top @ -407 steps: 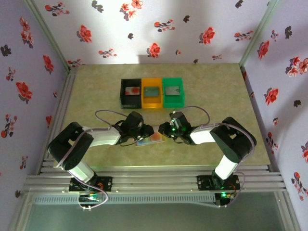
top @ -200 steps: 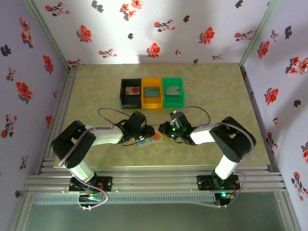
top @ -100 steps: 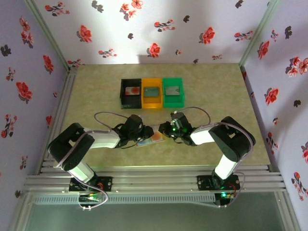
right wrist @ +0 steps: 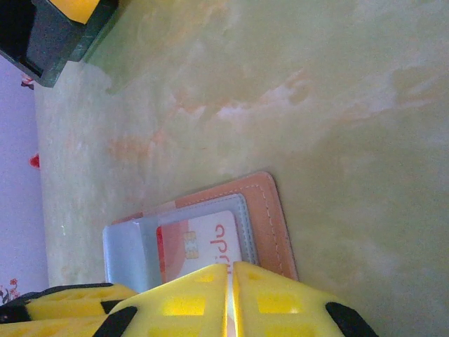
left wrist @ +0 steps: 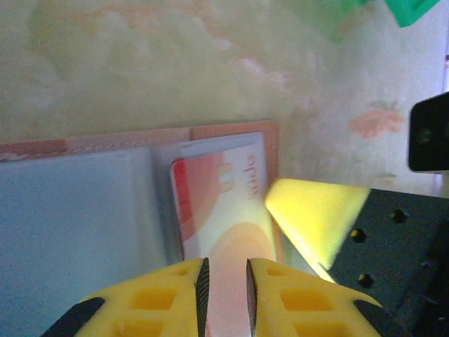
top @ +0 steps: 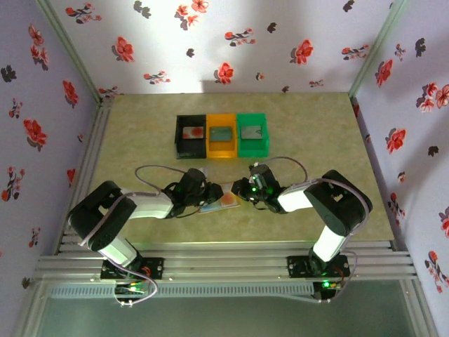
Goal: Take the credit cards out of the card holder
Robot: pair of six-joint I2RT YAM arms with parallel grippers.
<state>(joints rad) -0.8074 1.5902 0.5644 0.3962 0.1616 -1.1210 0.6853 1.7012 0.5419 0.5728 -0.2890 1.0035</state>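
Handling: credit card (left wrist: 219, 207) judged light, stiff, slick.
Hold: exposed edge advised, clear of card holder (left wrist: 235, 133) pocket.
Left gripper (left wrist: 224, 281): narrow gap over card, grip unclear.
Right gripper (right wrist: 229, 284): fingers closed together.

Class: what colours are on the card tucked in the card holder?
The card is red-orange fading to white, clearest in the left wrist view.
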